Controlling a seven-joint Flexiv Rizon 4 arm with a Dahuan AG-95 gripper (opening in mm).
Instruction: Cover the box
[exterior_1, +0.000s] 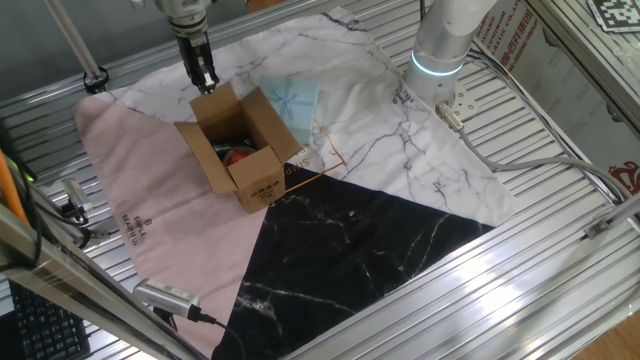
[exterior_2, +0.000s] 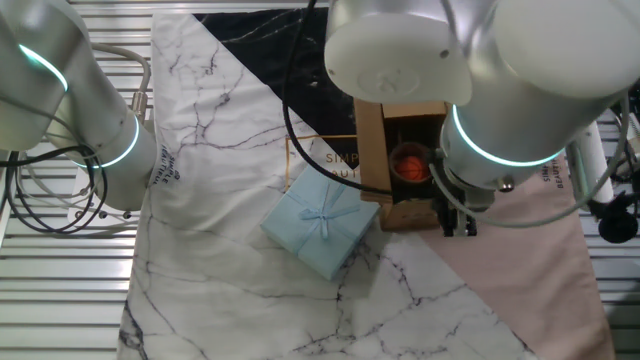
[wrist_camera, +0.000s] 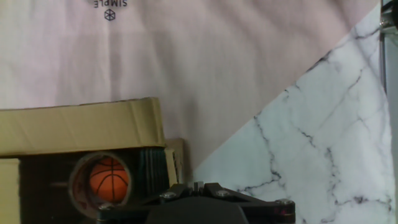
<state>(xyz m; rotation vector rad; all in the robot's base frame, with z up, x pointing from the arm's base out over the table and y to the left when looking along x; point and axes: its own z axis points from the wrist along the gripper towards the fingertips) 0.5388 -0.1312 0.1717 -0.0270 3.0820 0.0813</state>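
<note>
The box (exterior_1: 240, 148) is a small brown corrugated cardboard carton standing upright on the patterned mat, on its far-left part where the pink, white-marble and black areas meet. Its top is open, the flaps raised or spread outward. One outer side carries small dark print. Inside, an orange ball-like object shows in a round, ring-like rim, seen from the hand view (wrist_camera: 87, 162) and from the other fixed view (exterior_2: 405, 160).
</note>
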